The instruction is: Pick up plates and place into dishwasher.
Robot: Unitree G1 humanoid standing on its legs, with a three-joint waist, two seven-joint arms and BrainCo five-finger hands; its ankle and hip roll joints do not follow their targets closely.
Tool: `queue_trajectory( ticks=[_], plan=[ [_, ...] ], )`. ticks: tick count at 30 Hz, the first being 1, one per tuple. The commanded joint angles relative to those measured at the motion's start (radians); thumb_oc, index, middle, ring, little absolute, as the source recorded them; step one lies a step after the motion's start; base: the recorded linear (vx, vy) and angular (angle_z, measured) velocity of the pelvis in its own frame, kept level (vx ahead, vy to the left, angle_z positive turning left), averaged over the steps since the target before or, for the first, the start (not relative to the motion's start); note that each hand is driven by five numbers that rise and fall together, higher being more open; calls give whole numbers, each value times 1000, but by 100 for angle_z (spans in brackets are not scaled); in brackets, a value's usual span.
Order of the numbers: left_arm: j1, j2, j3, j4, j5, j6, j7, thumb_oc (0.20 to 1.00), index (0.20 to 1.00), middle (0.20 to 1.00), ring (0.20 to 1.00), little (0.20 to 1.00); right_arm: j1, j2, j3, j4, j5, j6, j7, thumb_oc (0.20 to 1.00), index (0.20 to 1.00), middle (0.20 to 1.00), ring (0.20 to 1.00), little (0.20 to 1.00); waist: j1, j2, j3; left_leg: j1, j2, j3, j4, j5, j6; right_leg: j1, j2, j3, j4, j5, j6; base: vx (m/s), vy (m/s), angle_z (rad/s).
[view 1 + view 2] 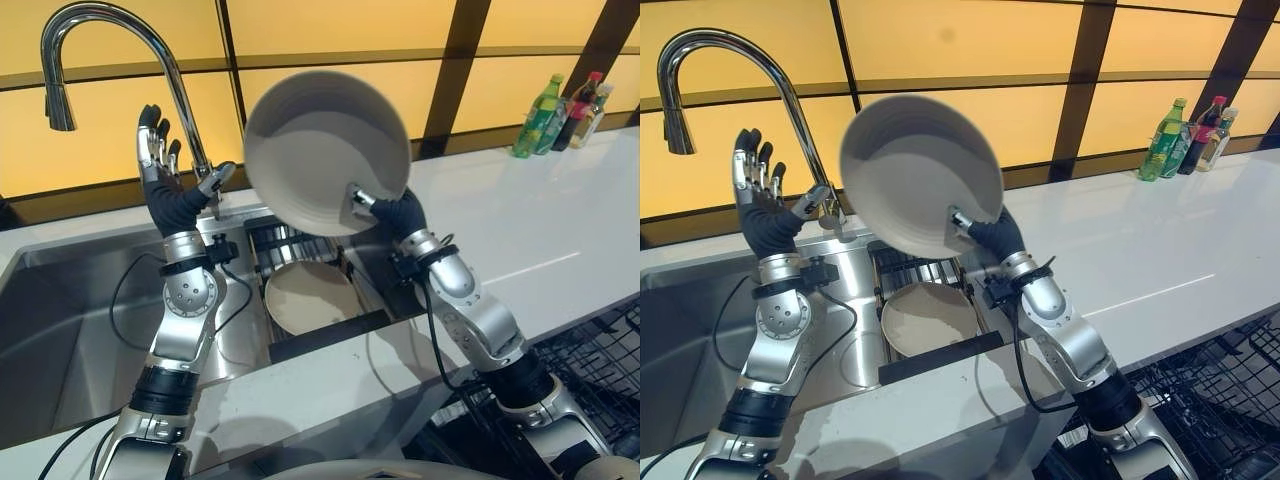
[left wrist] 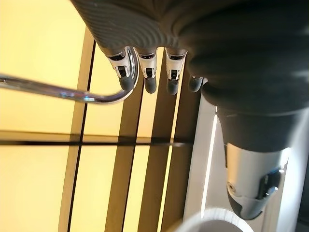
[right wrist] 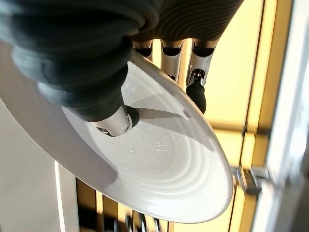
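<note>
Nearest, I see black wire dishwasher rack (image 1: 590,370) low on right, white countertop (image 1: 540,240) beyond it. Steel sink (image 1: 70,300) ahead; second plate (image 1: 310,295) lies flat in dish rack (image 1: 285,245) inside. Right hand (image 1: 395,212) pinches lifted white plate (image 1: 325,150) at rim, thumb on face, fingers behind, plate tilted toward me. Left hand (image 1: 155,165) raised beside faucet (image 1: 110,40), fingers straight, empty. Bottles (image 1: 560,110) far right against amber wall panels (image 1: 320,30).

Pale round plate (image 1: 325,150) tilted up on edge above the sink; second plate (image 1: 312,296) flat below
</note>
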Motion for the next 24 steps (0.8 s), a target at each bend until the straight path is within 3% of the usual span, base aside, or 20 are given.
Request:
queue_trajectory(
  ticks=[1, 13, 19, 24],
  plan=[
    [-50, 65, 19, -3, -21, -30, 24, 1000, 1000, 1000, 1000, 1000, -88, -38, -101, -52, -54, -90, -53, 200, 200, 200, 200, 200, 5, -20, -28, -14, 8, -10, 10, -46, 7, 13, -37, -51, 22, -30, 29, 0, 0, 0],
    [-38, 103, 70, 32, -75, -22, -51, 1000, 1000, 1000, 1000, 1000, 46, -227, -365, 13, -171, -123, -156, 200, 200, 200, 200, 200, -78, -30, -30, 0, 0, 37, 6, -63, 20, -20, -45, 26, 24, -3, 53, 2, 11, -12],
    [-36, 129, 106, 56, -75, -31, -76, 1000, 1000, 1000, 1000, 1000, 212, -301, -536, 47, -174, -158, -151, 200, 200, 200, 200, 200, -158, -30, -18, 15, -12, 74, 6, -88, 37, -47, -54, 93, 36, 7, 79, 9, 45, -23],
    [-27, 143, 127, 62, -58, -46, -92, 1000, 1000, 1000, 1000, 1000, 342, -307, -650, 72, -179, -171, -127, 200, 200, 200, 200, 200, -210, -35, -3, 20, -14, 109, 6, -92, 45, -91, -63, 135, 82, 25, 101, 14, 47, -18]
  ],
)
